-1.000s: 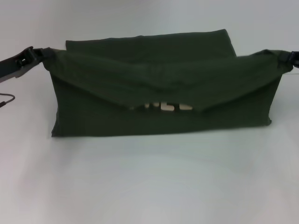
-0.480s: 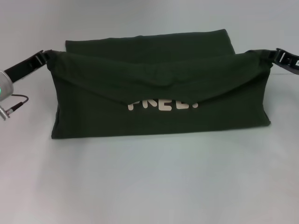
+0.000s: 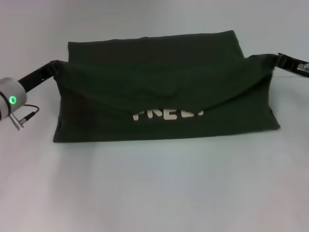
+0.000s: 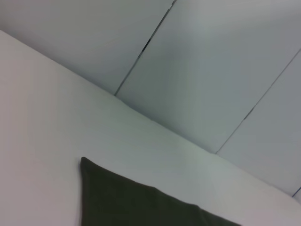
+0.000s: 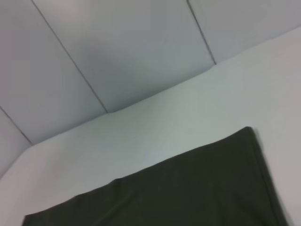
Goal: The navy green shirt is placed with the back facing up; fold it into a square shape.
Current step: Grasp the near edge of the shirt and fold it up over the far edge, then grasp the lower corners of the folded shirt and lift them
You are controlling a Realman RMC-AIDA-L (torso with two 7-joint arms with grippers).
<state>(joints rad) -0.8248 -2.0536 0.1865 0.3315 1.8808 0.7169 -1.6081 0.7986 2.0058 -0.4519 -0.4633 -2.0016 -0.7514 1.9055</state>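
The navy green shirt (image 3: 159,72) lies across the white table, folded into a wide band. Its near edge is lifted and carried over toward the far side. Cream lettering (image 3: 166,114) shows below the sagging lifted fold. My left gripper (image 3: 52,66) is shut on the fold's left corner. At the opposite end my right gripper (image 3: 276,59) is shut on the right corner. The lifted cloth hangs taut between them and dips in the middle. A dark corner of the shirt (image 4: 136,202) shows in the left wrist view, and the shirt's far edge (image 5: 188,188) fills the right wrist view's lower part.
The white table (image 3: 154,188) runs wide in front of the shirt and behind it. Grey wall panels (image 4: 211,70) stand beyond the table's far edge. A cable and plug (image 3: 21,117) hang from my left arm near the left border.
Both grippers have carried the lifted fold's corners inward and lower. The cream lettering came into fuller view, and the fold now covers less of the back layer.
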